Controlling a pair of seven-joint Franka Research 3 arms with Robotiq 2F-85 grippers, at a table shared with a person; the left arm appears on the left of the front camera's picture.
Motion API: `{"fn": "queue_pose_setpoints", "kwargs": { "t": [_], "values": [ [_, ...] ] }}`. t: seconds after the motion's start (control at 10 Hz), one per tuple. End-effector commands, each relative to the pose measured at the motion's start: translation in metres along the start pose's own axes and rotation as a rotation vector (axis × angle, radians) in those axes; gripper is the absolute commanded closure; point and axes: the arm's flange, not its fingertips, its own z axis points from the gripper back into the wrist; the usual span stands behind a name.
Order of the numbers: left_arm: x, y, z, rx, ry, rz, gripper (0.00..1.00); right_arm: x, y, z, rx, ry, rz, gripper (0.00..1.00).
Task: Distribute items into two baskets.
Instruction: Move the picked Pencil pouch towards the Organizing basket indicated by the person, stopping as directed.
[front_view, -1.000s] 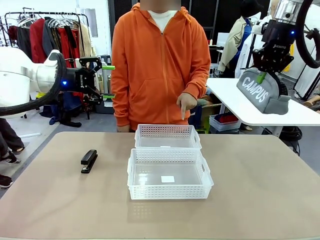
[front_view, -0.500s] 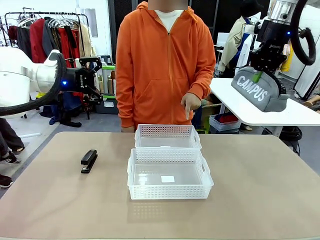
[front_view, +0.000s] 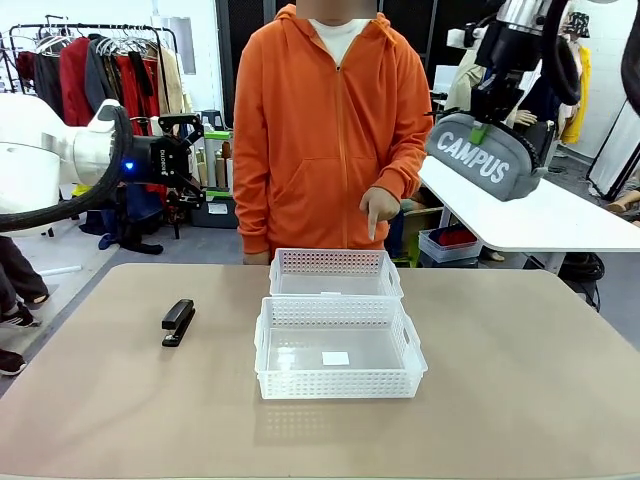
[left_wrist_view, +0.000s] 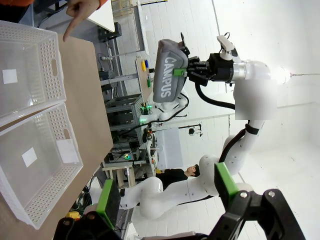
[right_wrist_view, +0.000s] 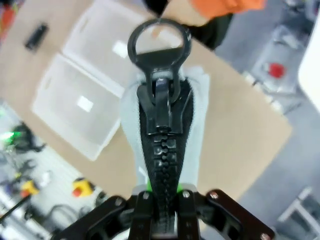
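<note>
Pouch (front_view: 487, 157) hanging aloft, right pincer (front_view: 479, 132) clamping it; left pincer (front_view: 215, 164) gaping, holding nothing; stapler (front_view: 178, 322) lying on worktop (front_view: 520, 390) near baskets (front_view: 340, 384).

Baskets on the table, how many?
2. The smaller basket sits on the far side of the table, just in front of the person. The larger basket, with a white label on its floor, stands close in front of it, nearer the robot. No others look hidden.
</note>
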Motion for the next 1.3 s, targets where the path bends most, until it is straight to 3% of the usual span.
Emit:
{"fn": "queue_pose_setpoints", "kwargs": {
  "t": [0.0, 0.1, 0.6, 1.2],
  "values": [
    [-0.001, -0.001, 0.001, -0.002, -0.005, 0.000, 0.00, 0.026, 0.003, 0.004, -0.027, 0.026, 0.223, 1.00],
    [-0.001, -0.001, 0.001, -0.002, -0.005, 0.000, 0.00, 0.037, 0.010, -0.002, -0.049, 0.030, 0.337, 1.00],
    [-0.001, -0.001, 0.001, -0.002, -0.005, 0.000, 0.00, 0.071, 0.045, -0.024, -0.108, -0.054, 0.533, 1.00],
    [-0.001, -0.001, 0.001, -0.002, -0.005, 0.000, 0.00, 0.064, 0.046, -0.027, -0.074, -0.033, 0.483, 1.00]
  ]
}}
